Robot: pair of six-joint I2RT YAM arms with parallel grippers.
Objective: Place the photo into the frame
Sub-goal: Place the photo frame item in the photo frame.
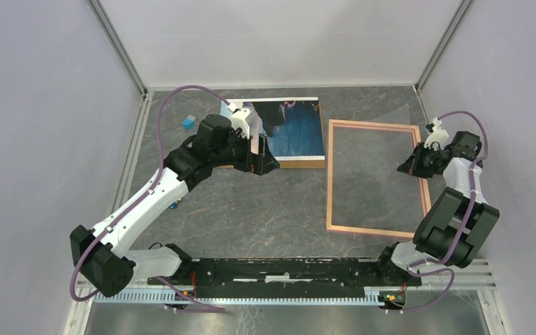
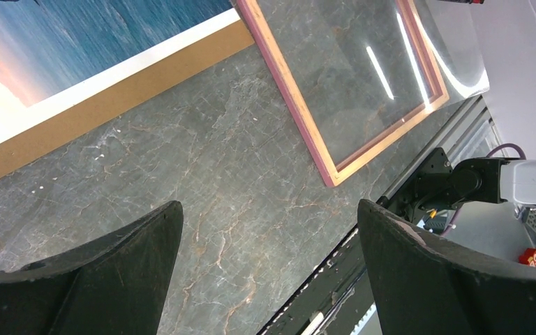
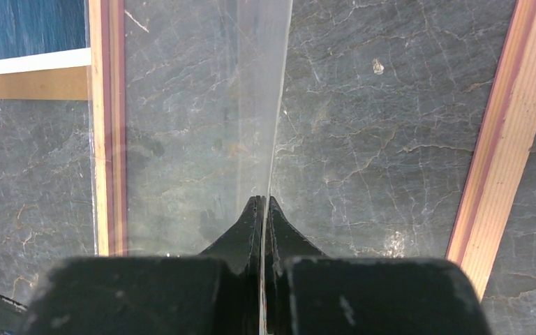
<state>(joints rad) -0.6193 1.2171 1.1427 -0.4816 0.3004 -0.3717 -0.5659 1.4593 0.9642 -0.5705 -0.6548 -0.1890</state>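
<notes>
1. The photo [image 1: 296, 129] lies face up at the middle of the table's [image 1: 251, 209] far edge. It rests on a brown board [image 1: 300, 163], which shows as a strip along the photo's near side.
2. The frame [image 1: 329, 174] lies flat just right of the board, toward the table's right edge. The photo is outside it. I cannot tell whether the frame and board touch.
3. The right gripper [image 3: 263, 199] sits over the frame's right rim. Its fingers are pinched tight on the edge of a thin clear sheet [image 3: 265, 84].
4. The sheet reaches out from the fingertips across the frame's opening, and the marbled table shows through it.
5. The left gripper [image 2: 269, 209] is over the middle of the board's near edge, with its fingers spread as wide as they go.
6. The wrist view shows only bare table between the left fingers. They hold nothing and touch nothing that I can see.
7. A small blue thing [image 1: 189, 123] sits near the table's far left corner, well apart from both grippers.
</notes>
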